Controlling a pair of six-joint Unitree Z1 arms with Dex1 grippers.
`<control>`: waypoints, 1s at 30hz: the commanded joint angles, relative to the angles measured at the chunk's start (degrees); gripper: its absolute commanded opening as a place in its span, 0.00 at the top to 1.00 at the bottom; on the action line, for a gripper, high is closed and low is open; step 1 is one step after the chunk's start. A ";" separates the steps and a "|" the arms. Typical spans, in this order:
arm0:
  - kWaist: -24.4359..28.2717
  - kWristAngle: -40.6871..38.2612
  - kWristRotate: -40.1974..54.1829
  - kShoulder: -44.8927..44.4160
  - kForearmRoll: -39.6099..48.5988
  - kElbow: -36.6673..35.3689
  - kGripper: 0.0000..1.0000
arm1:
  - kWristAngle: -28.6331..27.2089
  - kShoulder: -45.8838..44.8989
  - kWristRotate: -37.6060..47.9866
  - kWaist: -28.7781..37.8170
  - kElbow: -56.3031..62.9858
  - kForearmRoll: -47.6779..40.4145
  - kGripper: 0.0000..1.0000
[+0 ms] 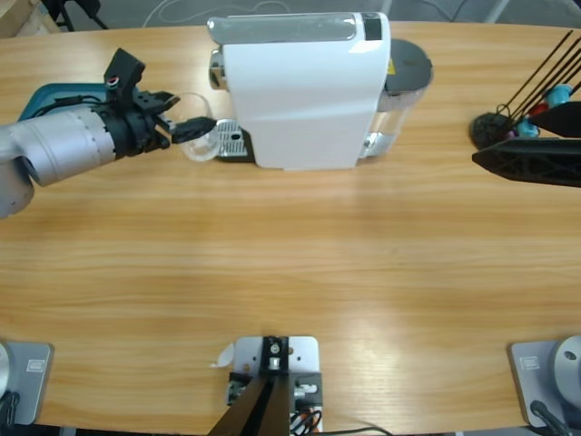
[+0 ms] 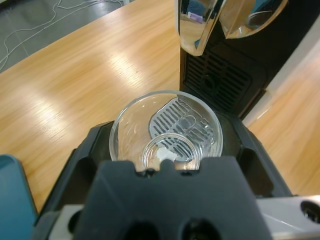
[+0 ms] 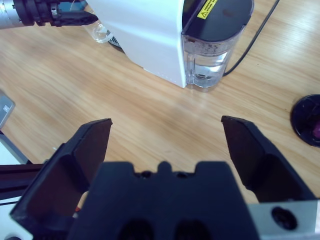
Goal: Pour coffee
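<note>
Left hand around empty glass

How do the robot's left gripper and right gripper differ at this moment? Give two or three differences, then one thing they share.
The left gripper is shut on an empty clear glass; the right gripper is open and holds nothing. The left gripper sits right at the white coffee machine, by its drip grate; the right gripper hangs well back from it, over bare table. Both have two black jaws.

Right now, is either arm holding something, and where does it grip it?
The left gripper holds an empty glass by its sides, beside the coffee machine. The right gripper is open and holds nothing.
</note>
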 commanded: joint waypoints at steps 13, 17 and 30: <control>-0.76 -1.01 -1.22 8.35 -6.25 -3.11 1.00 | 0.95 -0.26 0.52 -0.64 2.23 1.59 0.00; -1.10 -1.34 -1.27 8.30 -6.30 -3.11 1.00 | 0.95 -0.12 0.52 -0.64 2.12 1.55 0.00; -1.12 -2.36 -1.22 9.41 -6.39 -4.39 1.00 | 0.94 -2.23 0.61 -0.64 0.28 5.76 0.00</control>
